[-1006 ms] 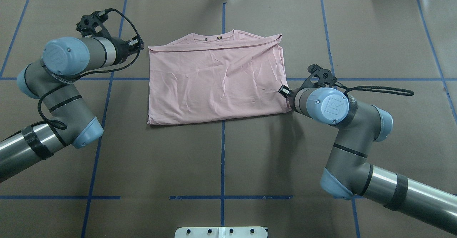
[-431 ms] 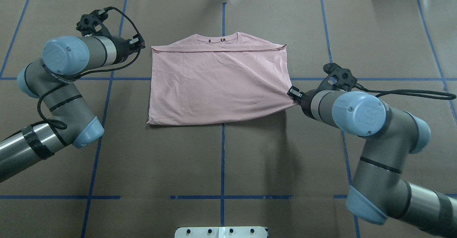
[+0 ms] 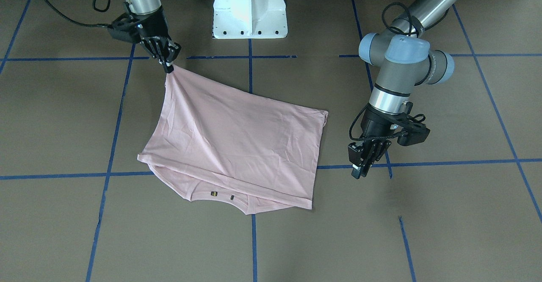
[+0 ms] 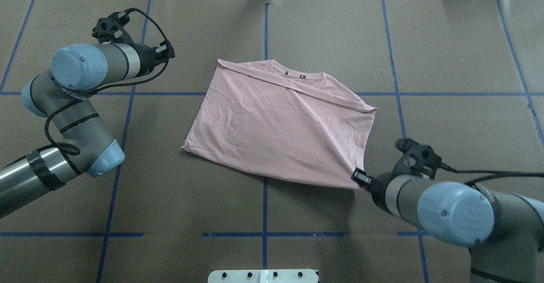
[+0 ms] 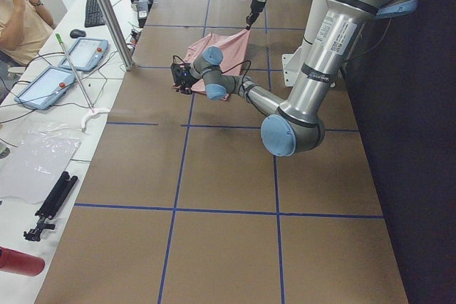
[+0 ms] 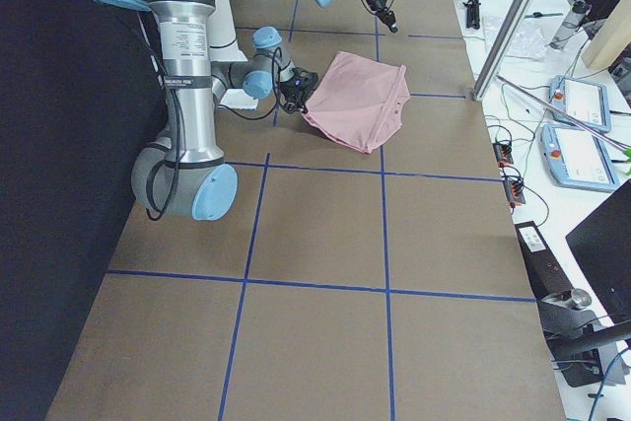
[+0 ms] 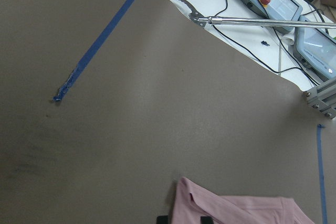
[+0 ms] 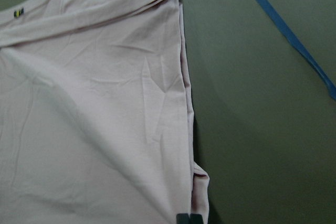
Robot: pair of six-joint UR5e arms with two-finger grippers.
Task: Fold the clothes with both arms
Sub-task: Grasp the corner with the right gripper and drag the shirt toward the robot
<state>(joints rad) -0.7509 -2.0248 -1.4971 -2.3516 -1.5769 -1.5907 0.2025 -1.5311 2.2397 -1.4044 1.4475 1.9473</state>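
- So, quick update: the right gripper (image 3: 169, 65) has its fingers clamped tight on one hem corner of the pink T-shirt (image 4: 280, 130), and the wrist view shows them pinched together with fabric in between.
- Big change from a second ago: back then the shirt sat square to the blue tape lines (image 4: 264, 198), and now it's been hauled toward the robot's side and its right, swinging around so it lies at a clear slant.
- We see the held corner pulled taut, and the near edge throws a shadow on the table (image 4: 170, 215), so we reckon that corner is lifted a bit rather than dragging flat.
- The rest of the shirt lies plain side up near the table's middle, sleeves tucked in, with the collar (image 4: 297, 74) on the far side from the robot.
- The left gripper (image 3: 359, 170) hasn't really budged. Its fingers are apart and holding nothing.
- A second ago it sat just beside the shirt's far corner on its side; since the shirt slid off, that corner is now well apart from it.
- What this means for us: the pull looks more like repositioning than an actual fold, since no new layer has gone over.
- Our guess is the left arm has to chase its corner before both arms can lift together.
- One worry: a one-corner tug like this can undo the tucked sleeves, so we'd watch that folded edge.
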